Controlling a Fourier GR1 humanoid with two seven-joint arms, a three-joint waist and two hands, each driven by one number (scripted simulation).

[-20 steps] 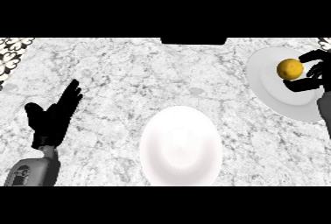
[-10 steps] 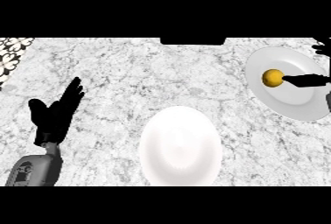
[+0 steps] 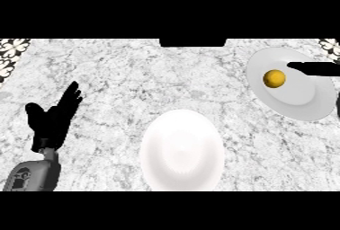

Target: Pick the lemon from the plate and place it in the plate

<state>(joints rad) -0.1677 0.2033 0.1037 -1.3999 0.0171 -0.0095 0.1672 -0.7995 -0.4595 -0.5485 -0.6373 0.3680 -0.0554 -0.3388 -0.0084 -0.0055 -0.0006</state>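
Table (image 3: 146,81): white and grey veined marble, smooth, mottled all over. A dark patterned strip (image 3: 12,54) shows at the far left corner.

Lemon (image 3: 274,78): small, round, yellow-orange, lying on the far plate (image 3: 309,101) at the right, left of that plate's middle. Plate is white, glossy, round with a shallow raised rim.

Near plate (image 3: 181,150): white, smooth, looks taller than wide, faint ridged ring near its lower centre. Nothing on it. Well apart from the far plate.

Right hand (image 3: 317,68): black, enters from the right edge over the far plate, fingers straight and released, tip just beside the lemon, holding nothing.

Left hand (image 3: 51,119): black, on a grey forearm (image 3: 32,173), resting at the left, fingers straight and up, released.
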